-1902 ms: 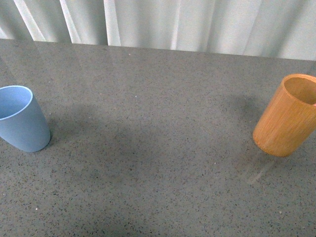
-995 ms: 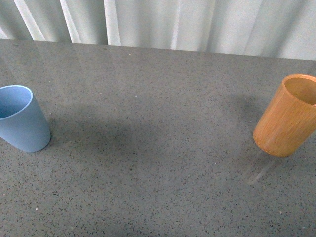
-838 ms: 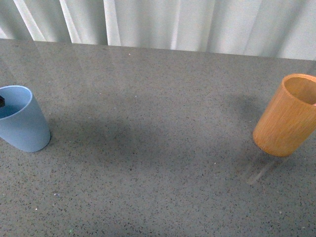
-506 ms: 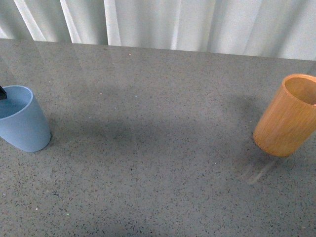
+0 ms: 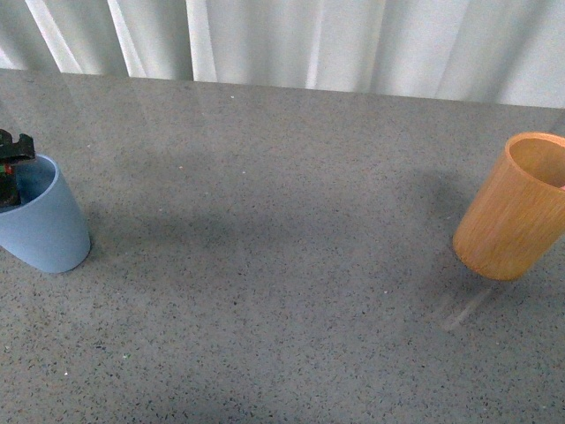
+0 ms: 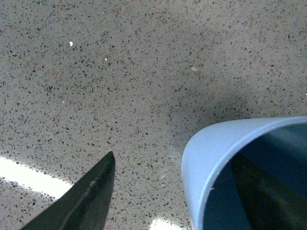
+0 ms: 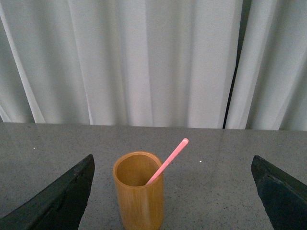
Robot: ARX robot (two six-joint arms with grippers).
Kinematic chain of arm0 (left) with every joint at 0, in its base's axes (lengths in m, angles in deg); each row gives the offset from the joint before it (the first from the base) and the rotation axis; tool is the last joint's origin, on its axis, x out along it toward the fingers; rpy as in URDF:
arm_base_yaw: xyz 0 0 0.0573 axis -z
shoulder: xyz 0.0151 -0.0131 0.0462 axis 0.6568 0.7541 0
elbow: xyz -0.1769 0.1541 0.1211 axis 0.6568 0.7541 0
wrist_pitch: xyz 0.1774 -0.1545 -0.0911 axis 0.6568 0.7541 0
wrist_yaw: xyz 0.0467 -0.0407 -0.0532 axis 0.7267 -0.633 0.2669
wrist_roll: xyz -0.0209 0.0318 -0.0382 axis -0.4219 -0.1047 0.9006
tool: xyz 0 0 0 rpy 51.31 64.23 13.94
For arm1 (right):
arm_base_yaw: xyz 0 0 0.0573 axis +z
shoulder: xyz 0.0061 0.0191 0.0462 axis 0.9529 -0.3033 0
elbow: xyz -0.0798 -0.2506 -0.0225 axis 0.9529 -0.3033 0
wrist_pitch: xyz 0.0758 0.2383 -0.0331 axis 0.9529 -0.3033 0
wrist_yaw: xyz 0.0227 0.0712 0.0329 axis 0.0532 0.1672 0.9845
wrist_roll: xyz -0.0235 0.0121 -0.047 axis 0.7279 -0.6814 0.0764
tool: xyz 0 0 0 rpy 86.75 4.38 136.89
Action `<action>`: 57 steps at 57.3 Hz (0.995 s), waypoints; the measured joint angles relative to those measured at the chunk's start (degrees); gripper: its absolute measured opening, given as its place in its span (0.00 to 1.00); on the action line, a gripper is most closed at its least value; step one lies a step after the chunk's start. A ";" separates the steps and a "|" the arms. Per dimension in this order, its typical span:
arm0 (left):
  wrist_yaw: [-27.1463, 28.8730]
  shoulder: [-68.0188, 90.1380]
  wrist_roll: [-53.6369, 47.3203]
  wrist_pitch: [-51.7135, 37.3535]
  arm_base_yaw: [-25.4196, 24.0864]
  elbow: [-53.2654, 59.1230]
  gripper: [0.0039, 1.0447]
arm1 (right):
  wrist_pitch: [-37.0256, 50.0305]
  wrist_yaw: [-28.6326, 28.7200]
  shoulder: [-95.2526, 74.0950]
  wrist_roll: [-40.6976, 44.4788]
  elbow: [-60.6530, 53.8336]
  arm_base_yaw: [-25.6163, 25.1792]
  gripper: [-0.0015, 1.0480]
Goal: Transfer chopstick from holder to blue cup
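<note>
Currently, the chopstick (image 7: pixel 168 160) is leaning in the holder (image 7: pixel 138 191), lower centre of the right wrist view, between released right fingers (image 7: pixel 57 196). Left fingers (image 6: pixel 91 196) are straddling the blue cup (image 6: pixel 216 153) rim, parted; the front view is showing open counter (image 5: pixel 282 265) between both vessels.

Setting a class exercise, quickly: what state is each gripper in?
Left gripper: open, astride the rim of the blue cup.
Right gripper: open, holding nothing.
</note>
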 joint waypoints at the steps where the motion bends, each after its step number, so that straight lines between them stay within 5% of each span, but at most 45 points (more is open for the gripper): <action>1: 0.02 0.00 0.00 0.24 0.13 -0.15 0.59 | 0.00 0.00 0.00 0.00 0.00 0.00 0.90; 24: 0.87 0.81 -0.04 7.50 4.76 -3.96 0.03 | 0.00 0.00 0.00 0.00 0.00 0.00 0.90; 42: 4.13 -0.92 -0.63 12.83 8.11 -5.81 0.03 | 0.00 0.00 0.00 0.00 0.00 0.00 0.90; 57: 4.02 -3.85 2.62 21.38 23.80 -14.27 0.03 | 0.00 0.00 0.00 0.00 0.00 0.00 0.90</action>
